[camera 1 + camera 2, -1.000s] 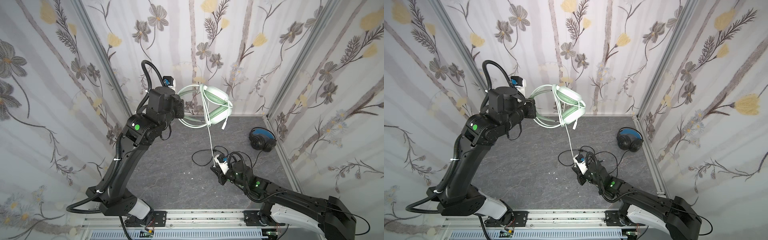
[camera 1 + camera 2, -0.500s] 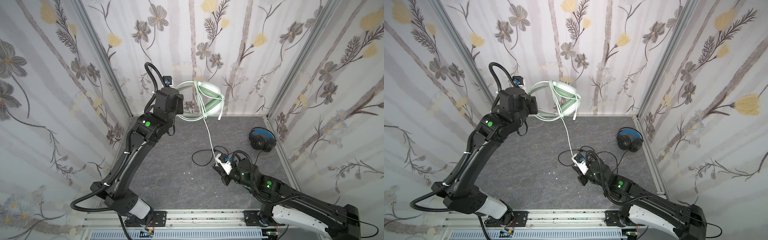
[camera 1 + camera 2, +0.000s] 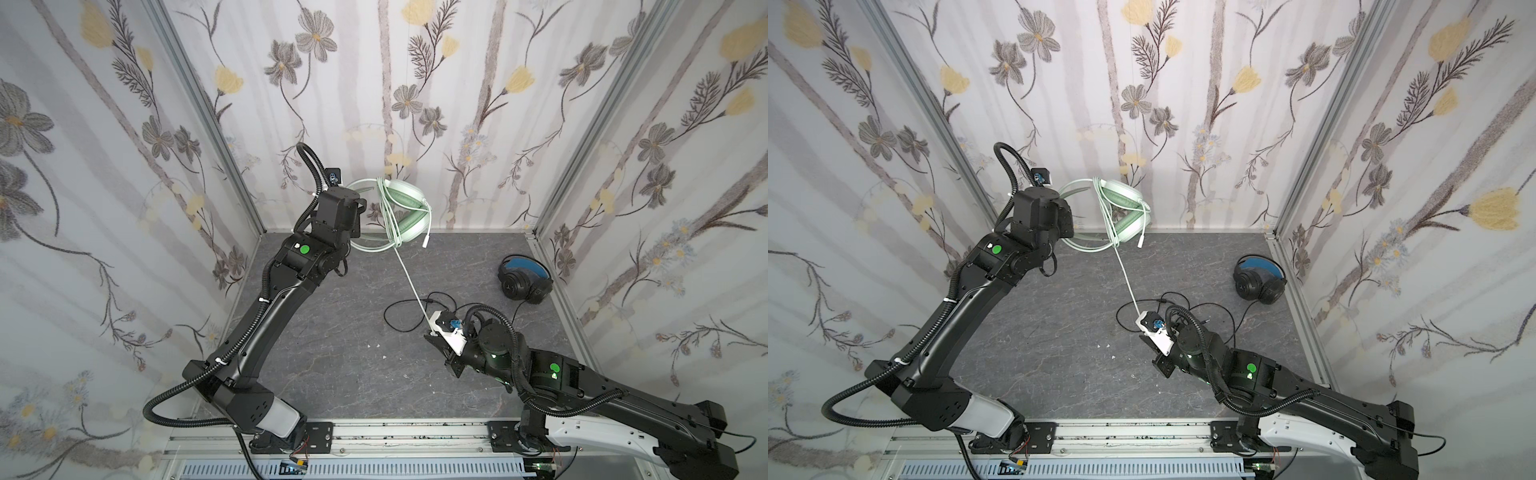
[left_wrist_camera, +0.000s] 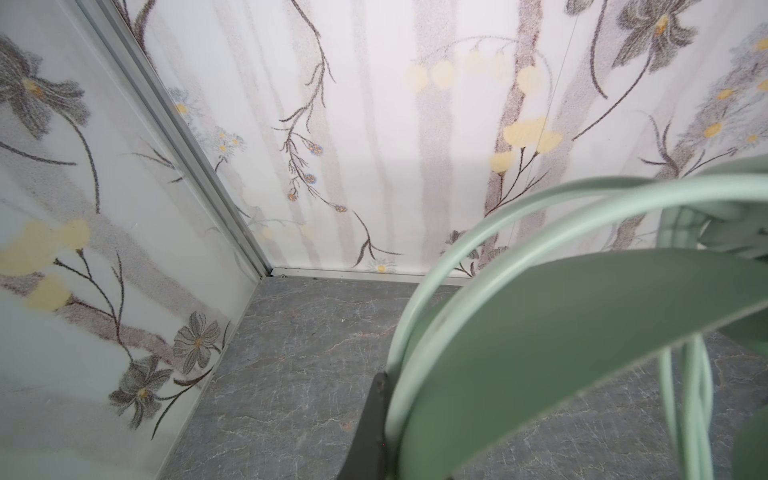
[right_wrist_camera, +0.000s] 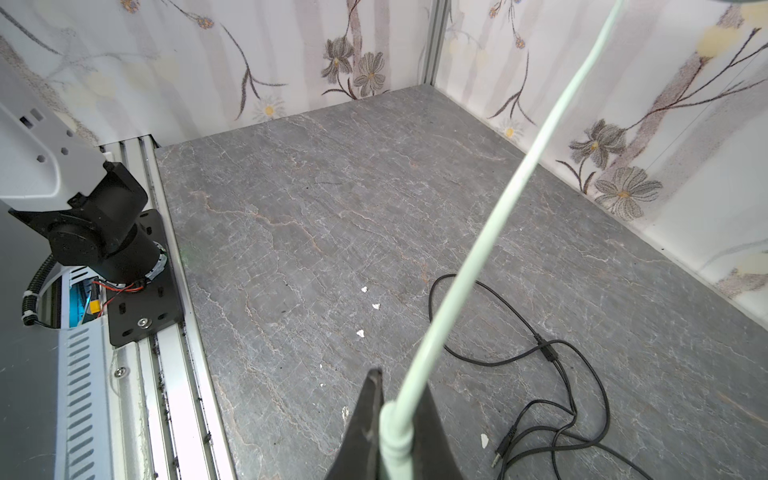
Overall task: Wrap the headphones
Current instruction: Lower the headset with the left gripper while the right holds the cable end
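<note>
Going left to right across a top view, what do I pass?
Left arm's wrist → mint-green headphones → right gripper, pinching their whitish cable → black headphones.

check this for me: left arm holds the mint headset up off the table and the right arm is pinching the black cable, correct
Not quite. The right gripper has its jaws shut on the whitish cable of the mint-green headset, drawn taut; the black cable lies loose on the table. The right wrist view shows this. The rest is right.
</note>
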Action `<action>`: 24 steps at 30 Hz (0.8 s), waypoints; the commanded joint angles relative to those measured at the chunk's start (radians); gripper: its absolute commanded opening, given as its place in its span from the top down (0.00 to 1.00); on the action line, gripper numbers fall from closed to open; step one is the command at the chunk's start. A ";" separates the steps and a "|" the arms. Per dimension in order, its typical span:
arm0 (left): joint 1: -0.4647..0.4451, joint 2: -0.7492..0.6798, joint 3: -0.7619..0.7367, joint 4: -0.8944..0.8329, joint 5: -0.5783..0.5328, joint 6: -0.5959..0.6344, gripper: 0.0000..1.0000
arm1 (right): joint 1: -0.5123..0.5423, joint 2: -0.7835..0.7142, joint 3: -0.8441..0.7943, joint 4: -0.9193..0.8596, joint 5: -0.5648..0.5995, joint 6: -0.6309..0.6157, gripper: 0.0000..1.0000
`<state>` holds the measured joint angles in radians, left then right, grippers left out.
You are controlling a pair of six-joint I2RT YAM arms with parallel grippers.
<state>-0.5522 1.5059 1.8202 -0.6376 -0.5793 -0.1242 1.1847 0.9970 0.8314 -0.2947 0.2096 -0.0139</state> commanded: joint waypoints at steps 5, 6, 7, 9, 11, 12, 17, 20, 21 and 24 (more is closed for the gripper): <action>0.009 -0.010 -0.047 0.141 -0.078 0.001 1.00 | 0.048 0.049 0.115 -0.061 0.055 -0.067 1.00; 0.009 -0.009 -0.055 0.141 -0.080 0.003 1.00 | 0.052 0.057 0.132 -0.064 0.058 -0.074 1.00; 0.010 -0.007 -0.061 0.142 -0.082 0.011 1.00 | 0.054 0.064 0.150 -0.069 0.061 -0.083 1.00; 0.009 -0.005 -0.075 0.142 -0.088 0.023 1.00 | 0.058 0.078 0.182 -0.077 0.068 -0.102 1.00; 0.010 -0.003 -0.094 0.142 -0.088 0.036 1.00 | 0.058 0.092 0.215 -0.087 0.073 -0.120 1.00; 0.008 -0.004 -0.104 0.139 -0.084 0.041 1.00 | 0.058 0.100 0.231 -0.094 0.078 -0.131 1.00; 0.003 -0.009 -0.159 0.118 -0.059 0.087 1.00 | 0.058 0.138 0.314 -0.126 0.115 -0.183 1.00; 0.002 -0.016 -0.202 0.100 0.016 0.118 1.00 | 0.056 0.177 0.364 -0.153 0.155 -0.223 1.00; 0.003 -0.016 -0.213 0.089 0.042 0.124 1.00 | 0.055 0.191 0.378 -0.161 0.167 -0.237 1.00; -0.008 -0.033 -0.263 0.078 0.102 0.143 1.00 | 0.053 0.227 0.415 -0.171 0.195 -0.268 1.00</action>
<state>-0.5560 1.4921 1.5806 -0.6113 -0.5224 0.0010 1.2373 1.2041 1.2186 -0.4637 0.3618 -0.2253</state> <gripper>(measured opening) 0.061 0.095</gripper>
